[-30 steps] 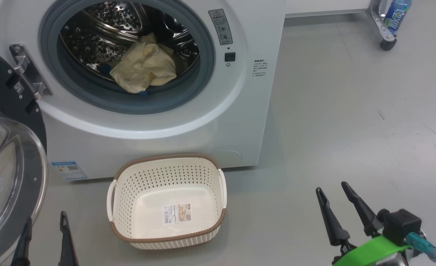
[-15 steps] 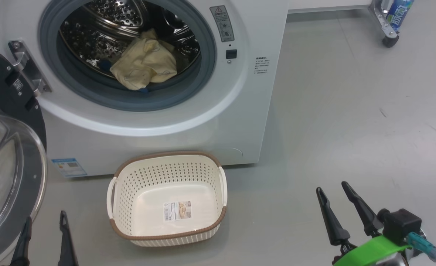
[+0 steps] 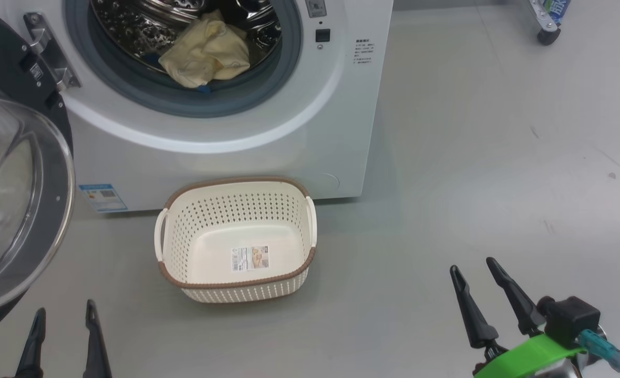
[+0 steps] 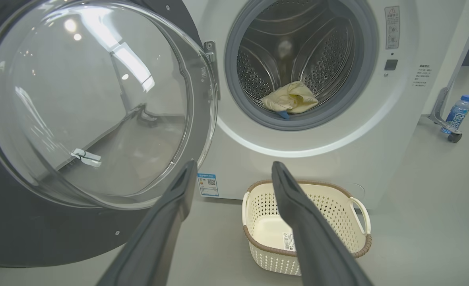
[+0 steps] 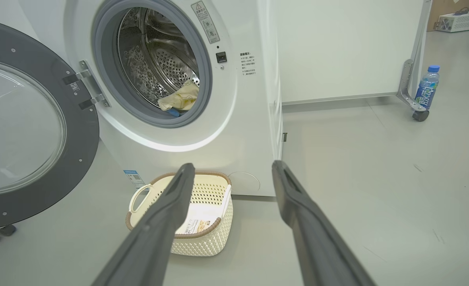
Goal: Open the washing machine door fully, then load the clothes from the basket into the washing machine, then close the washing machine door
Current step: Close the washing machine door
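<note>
Nearest, btm left of head view: left gripper (image 3: 64, 310), both dark fingers spread wide, nothing btwn them, hanging over bare grey floor (image 3: 473, 157). Btm right: right gripper (image 3: 472, 265), also spread wide and empty, w/ a green band and a small black block at its base. Both well apart from everything else.

Next out, roughly ctr: the basket (image 3: 236, 215) sits on the floor just in front of the washing machine (image 3: 236, 157), upright. No fabric in it, just a label (image 3: 249, 258) on its floor. White handles on either short side, brown rim all round.

To the left, the washing machine door (image 3: 21, 184) stands swung wide open, clear glass bowl bulging toward the robot, black rim around it, hung on a metal hinge (image 3: 47, 52) at the mouth's left edge. Blue sticker (image 3: 103, 195) low on the white front, near the door's lower edge.

Further back: the clothes (image 3: 205, 52) lie in a cream-yellow heap inside the steel drum (image 3: 131, 31), at the front, resting against the grey rubber ring (image 3: 147, 92). A small blue bit (image 3: 203, 89) pokes out under them on the ring.

Farthest, right wrist view: a blue-labelled bottle (image 5: 427, 87) stands by a castor (image 5: 417, 115) on a metal frame.
</note>
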Tool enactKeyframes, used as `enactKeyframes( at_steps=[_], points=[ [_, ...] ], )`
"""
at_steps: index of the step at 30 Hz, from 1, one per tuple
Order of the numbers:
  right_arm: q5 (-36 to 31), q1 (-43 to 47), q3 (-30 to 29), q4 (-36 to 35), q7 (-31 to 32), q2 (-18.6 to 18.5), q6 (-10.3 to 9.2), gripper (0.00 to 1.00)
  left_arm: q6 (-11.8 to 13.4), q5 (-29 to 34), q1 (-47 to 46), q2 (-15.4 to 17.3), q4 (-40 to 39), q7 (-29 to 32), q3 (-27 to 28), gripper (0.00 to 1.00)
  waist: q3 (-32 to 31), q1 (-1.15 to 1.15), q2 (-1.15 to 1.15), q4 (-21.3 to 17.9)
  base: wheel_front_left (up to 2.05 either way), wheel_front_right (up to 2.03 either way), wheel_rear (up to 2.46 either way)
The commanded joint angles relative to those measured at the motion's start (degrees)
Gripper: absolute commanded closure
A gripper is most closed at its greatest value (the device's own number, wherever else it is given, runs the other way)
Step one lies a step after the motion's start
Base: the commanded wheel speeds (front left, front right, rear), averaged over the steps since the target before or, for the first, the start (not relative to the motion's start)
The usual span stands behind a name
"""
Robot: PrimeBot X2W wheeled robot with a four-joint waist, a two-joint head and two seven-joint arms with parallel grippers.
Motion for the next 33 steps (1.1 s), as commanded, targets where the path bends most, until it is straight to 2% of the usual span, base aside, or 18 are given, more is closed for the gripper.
enactKeyframes(
  at_steps=[1,9,21,33],
  points=[
    [-0.4,-1.7,0.6,-2.0,-0.4,-0.8,0.03,0.00,2.5,0.2,-3.1,1.3,-1.5,-0.6,2.2,0.00,0.1,0.00,0.00,0.1,-1.55,1.55,0.00],
    [-0.6,-2.1,0.5,-2.1,-0.4,-0.7,0.03,0.00,2.4,-0.1,-3.8,1.0,-0.8,-1.3,2.0,0.00,0.6,0.00,0.00,0.4,-0.93,0.93,0.00],
    [-0.9,-2.3,0.4,-2.0,-0.4,-0.6,0.03,0.00,2.6,0.0,-3.8,0.8,-0.6,-2.0,2.0,0.00,0.3,0.00,0.00,0.9,-0.05,0.05,0.00],
    [-1.1,-1.7,0.5,-2.1,-0.4,-0.6,0.03,0.00,3.1,-0.4,-2.9,0.2,-1.1,-2.2,1.7,0.00,-0.5,0.00,0.00,4.2,0.00,0.00,0.00]
  ],
)
